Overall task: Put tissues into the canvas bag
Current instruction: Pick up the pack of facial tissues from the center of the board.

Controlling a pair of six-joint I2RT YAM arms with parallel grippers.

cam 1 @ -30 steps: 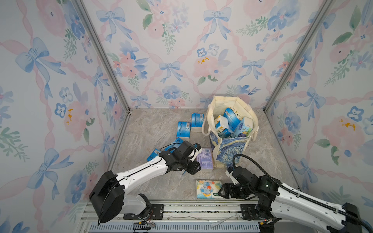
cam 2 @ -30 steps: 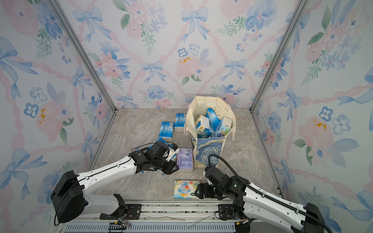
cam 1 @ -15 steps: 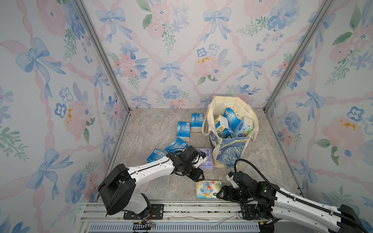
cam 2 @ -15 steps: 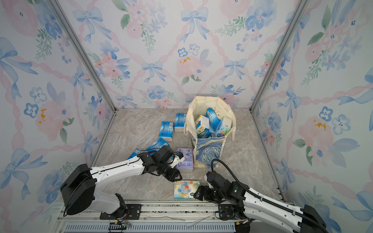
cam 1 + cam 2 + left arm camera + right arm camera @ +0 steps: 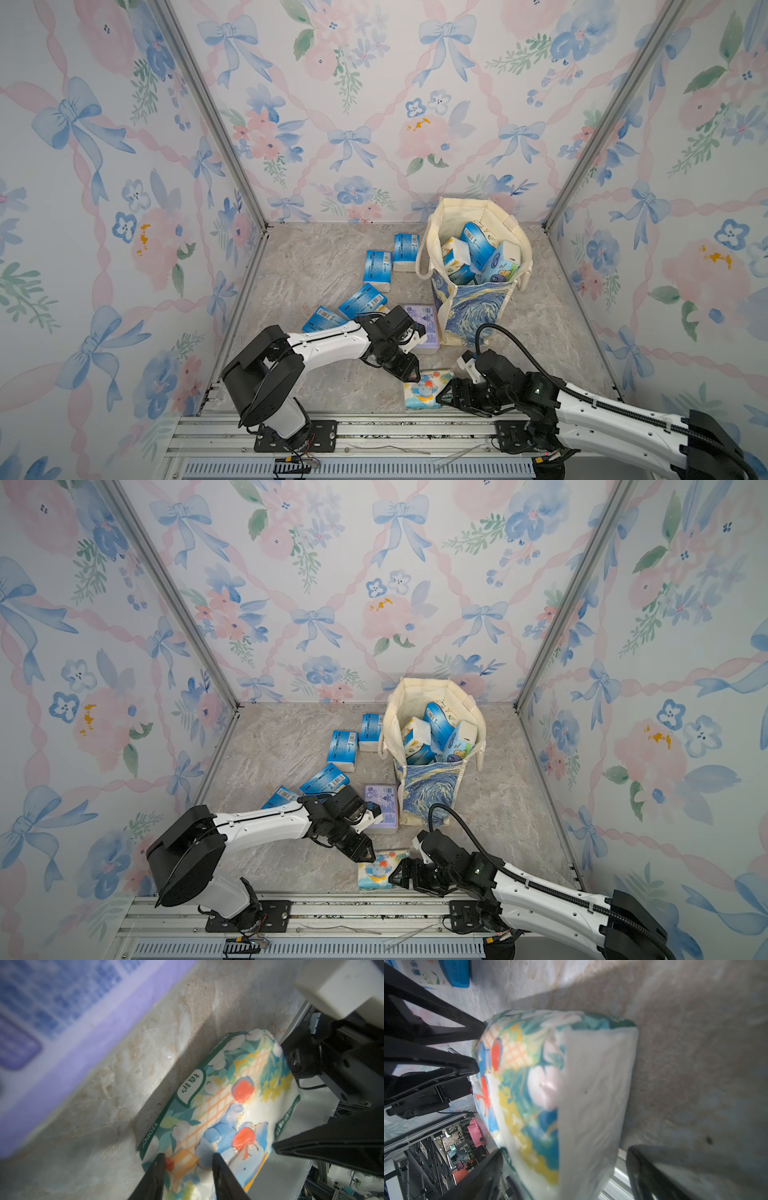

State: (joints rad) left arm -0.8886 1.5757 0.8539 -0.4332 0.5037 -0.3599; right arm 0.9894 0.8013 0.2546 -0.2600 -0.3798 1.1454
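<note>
Fingers R: right gripper (image 5: 564,1151) spread wide, with one end of the cartoon-print tissue pack (image 5: 426,388) between the fingers; not pinched yet.
Fingers L: left gripper (image 5: 188,1156) tips a narrow gap apart, sitting on the pack's printed top at the opposite corner; clamped on nothing that I can see.
Pack: flat on the marble table (image 5: 316,257) at its front edge, just in front of the lilac pack (image 5: 424,328).
Long axis: runs from the left tips toward the right gripper, roughly along the front edge.
Nearer arm: both are at the pack, but only the right brackets it, so likely the right's pick, with the left as a hold-down.
Bag: canvas bag (image 5: 457,307) upright, mouth open, behind the pack on the right arm's side; several packs inside.
Next: close the right; the left has to clear before the lift.
</note>
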